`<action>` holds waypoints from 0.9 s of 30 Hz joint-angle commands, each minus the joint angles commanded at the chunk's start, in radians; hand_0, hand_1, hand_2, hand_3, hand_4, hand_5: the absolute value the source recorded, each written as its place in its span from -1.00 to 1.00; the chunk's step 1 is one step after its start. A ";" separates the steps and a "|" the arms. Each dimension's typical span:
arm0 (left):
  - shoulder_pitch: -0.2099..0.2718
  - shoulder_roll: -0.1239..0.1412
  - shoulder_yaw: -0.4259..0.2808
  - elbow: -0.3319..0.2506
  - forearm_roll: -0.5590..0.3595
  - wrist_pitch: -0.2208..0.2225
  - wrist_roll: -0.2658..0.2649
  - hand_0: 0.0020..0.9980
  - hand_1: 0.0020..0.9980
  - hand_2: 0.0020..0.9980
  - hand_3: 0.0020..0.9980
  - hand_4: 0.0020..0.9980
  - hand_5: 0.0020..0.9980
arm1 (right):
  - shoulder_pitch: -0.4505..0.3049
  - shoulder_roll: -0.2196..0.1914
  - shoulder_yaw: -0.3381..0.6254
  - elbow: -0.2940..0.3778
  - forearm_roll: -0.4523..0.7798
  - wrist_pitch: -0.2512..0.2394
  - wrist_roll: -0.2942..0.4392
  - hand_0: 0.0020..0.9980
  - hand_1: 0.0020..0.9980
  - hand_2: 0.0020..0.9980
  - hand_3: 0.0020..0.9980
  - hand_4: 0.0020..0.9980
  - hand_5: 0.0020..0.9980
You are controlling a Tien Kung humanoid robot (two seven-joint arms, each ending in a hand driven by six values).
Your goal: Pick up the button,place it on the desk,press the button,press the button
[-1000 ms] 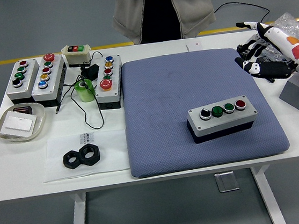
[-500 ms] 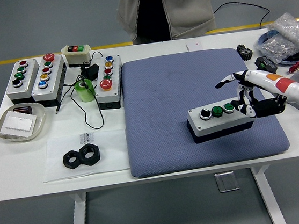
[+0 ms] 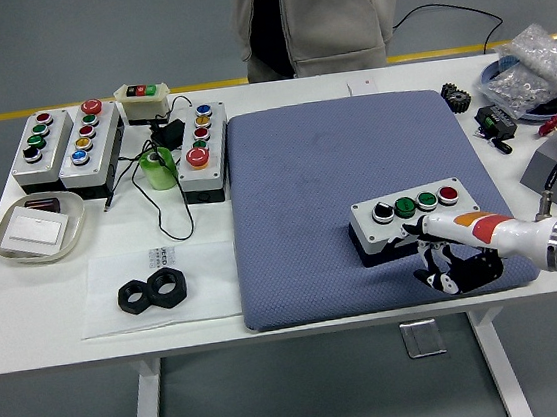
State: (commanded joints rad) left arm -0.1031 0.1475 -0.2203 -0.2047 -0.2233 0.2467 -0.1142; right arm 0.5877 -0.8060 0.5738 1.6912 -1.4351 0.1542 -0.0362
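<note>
**Right hand at the near side of the button box, press not yet made**

The button box (image 3: 416, 221) sits on the blue pad (image 3: 314, 164), toward its near right part, lid up. Four controls in a row on the lid: a black-and-white knob at the left, two green buttons, a red button (image 3: 448, 192) at the right end. The box lies flat and looks settled, so the placing appears done.

The right hand (image 3: 453, 267) comes in low from the right edge, forearm running along the box's near side. The hand lies just in front of the box, by the pad's near edge, a finger reaching over the near edge of the lid. The fingers look curled downward and hold nothing; whether they touch the box's front wall cannot be told. The left arm is not in view.

Judgement: this is the pressing stage. The next move calls for lifting the hand above the lid, bringing one fingertip over a chosen button and pushing straight down, without nudging the box along the soft pad.

A person (image 3: 322, 12) stands at the far side, hands off the table.
</note>
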 joint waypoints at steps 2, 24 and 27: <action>0.000 0.000 -0.001 0.000 0.001 0.000 0.000 0.46 0.66 0.77 0.67 0.29 1.00 | 0.009 0.017 -0.019 -0.022 -0.005 0.000 -0.007 -0.50 -0.83 -0.56 0.56 0.03 -1.00; 0.005 -0.002 -0.011 -0.001 0.016 0.002 0.006 0.45 0.66 0.77 0.67 0.29 1.00 | 0.038 0.117 -0.052 -0.163 -0.025 -0.036 -0.045 -0.49 -0.82 -0.55 0.62 0.00 -1.00; 0.006 -0.002 -0.013 -0.001 0.018 0.003 0.007 0.45 0.66 0.77 0.67 0.29 1.00 | 0.039 0.121 -0.048 -0.173 -0.025 -0.039 -0.047 -0.49 -0.82 -0.55 0.62 0.00 -1.00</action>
State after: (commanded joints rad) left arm -0.0974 0.1457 -0.2330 -0.2057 -0.2052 0.2495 -0.1075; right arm 0.6263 -0.6846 0.5260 1.5180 -1.4599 0.1151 -0.0827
